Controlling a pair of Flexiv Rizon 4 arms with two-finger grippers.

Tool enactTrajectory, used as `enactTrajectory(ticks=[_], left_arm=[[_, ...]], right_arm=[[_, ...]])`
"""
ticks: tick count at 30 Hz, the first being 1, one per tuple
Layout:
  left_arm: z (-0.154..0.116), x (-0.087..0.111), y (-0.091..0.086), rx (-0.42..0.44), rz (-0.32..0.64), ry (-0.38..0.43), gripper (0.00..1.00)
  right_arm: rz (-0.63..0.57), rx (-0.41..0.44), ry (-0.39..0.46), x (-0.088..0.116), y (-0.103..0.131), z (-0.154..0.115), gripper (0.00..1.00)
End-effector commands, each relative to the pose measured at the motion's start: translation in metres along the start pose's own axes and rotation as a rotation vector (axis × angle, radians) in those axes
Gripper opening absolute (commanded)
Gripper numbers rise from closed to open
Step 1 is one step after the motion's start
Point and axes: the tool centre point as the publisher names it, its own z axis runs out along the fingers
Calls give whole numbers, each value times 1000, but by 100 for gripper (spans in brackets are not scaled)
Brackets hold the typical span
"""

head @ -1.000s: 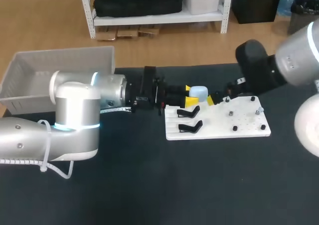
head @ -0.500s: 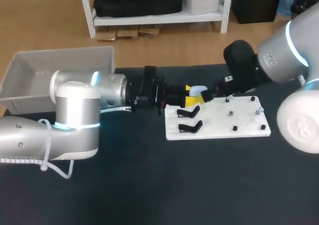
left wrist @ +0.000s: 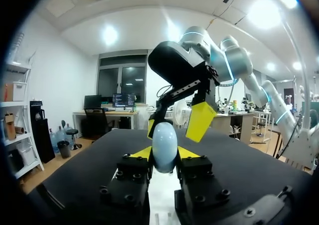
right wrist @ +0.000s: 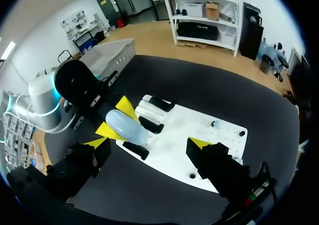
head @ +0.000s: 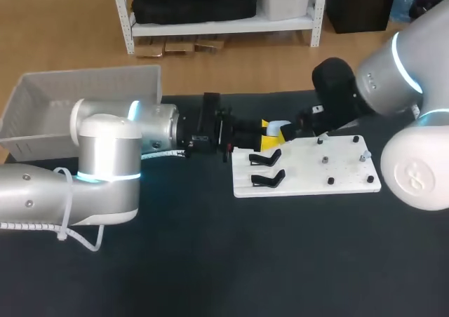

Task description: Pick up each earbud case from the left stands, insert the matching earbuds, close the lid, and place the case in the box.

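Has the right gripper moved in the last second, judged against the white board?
Yes. The right gripper has shifted leftward along the white board's far edge, closer to the earbud case held in the left gripper.

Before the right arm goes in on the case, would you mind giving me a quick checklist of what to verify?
1. Left end effector shut on the earbud case: ok, both yellow tips press its sides.
2. Right end effector open: ok, fingers spread wide.
3. Case centred between the right fingers: not ok, it lies ahead of them, nearer one finger.
4. Lid open for earbuds: cannot tell; the shell looks smooth and whole.
5. Matching earbuds on the white board: cannot tell, too small.
6. Box in place: ok, beside the left arm.
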Motion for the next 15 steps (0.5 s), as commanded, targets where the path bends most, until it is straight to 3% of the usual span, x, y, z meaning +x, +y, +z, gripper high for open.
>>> enactTrajectory(ticks=[1,15], left_arm=[[0,2,0,-1,4,-6,0],[0,2,0,-1,4,-6,0]], right_arm=[[10,8,-9,-1,-1,3,100],[24,23,-25,-5,-5,5,100]])
